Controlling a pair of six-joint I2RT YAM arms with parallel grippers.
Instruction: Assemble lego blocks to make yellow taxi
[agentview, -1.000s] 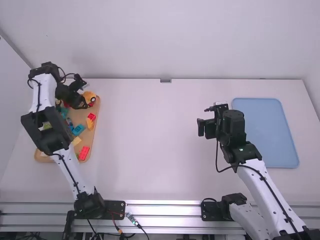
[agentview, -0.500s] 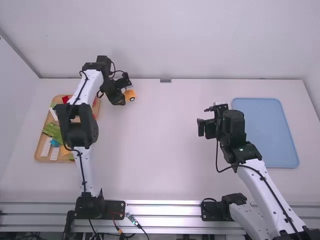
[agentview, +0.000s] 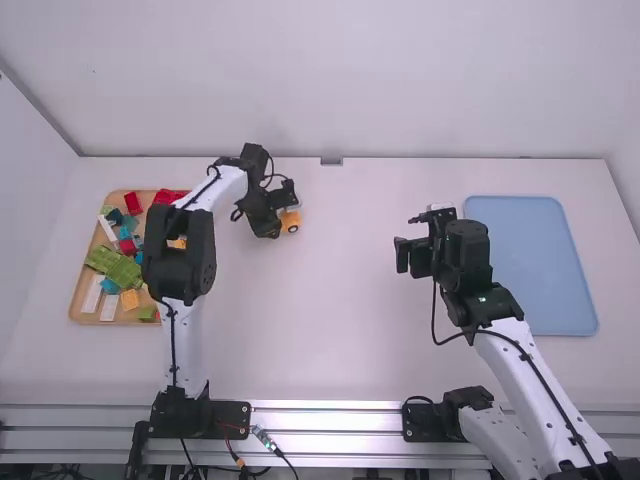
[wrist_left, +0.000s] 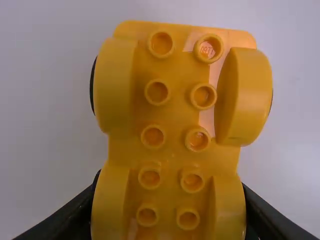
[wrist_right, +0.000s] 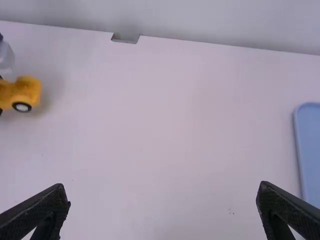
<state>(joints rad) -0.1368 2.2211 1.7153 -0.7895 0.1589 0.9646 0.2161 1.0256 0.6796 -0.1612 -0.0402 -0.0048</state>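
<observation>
High view: Clamped the yellow chassis (agentview: 290, 221) in the left gripper (agentview: 281, 210), out over the far part of the white table (agentview: 330, 330), to the right of the wooden tray (agentview: 75, 305). Stretched the left arm (agentview: 180, 250) partly across the tray's right side. Displayed inside that tray a jumble of red blocks (agentview: 132, 203), green blocks (agentview: 115, 265), white pieces (agentview: 108, 307) and an orange block (agentview: 130, 299). Held the right gripper (agentview: 405, 240) well apart from the chassis, over the table's right half, left of the blue tray (agentview: 530, 265).

Left wrist view: Pinched the chassis between the left gripper's black fingers (wrist_left: 75, 220), one at each side of its near end. Turned its studded face toward the camera, with two rows of hollow studs running between rounded yellow fenders (wrist_left: 247, 95). Could not tell whether touching the table or raised above it.

Right wrist view: Spread the right gripper's fingers (wrist_right: 45, 210) wide apart, with nothing between but a view of bare tabletop. Caught the chassis again, well apart from those fingers, with a dark, pale-centered wheel (wrist_right: 22, 107) facing the camera.
</observation>
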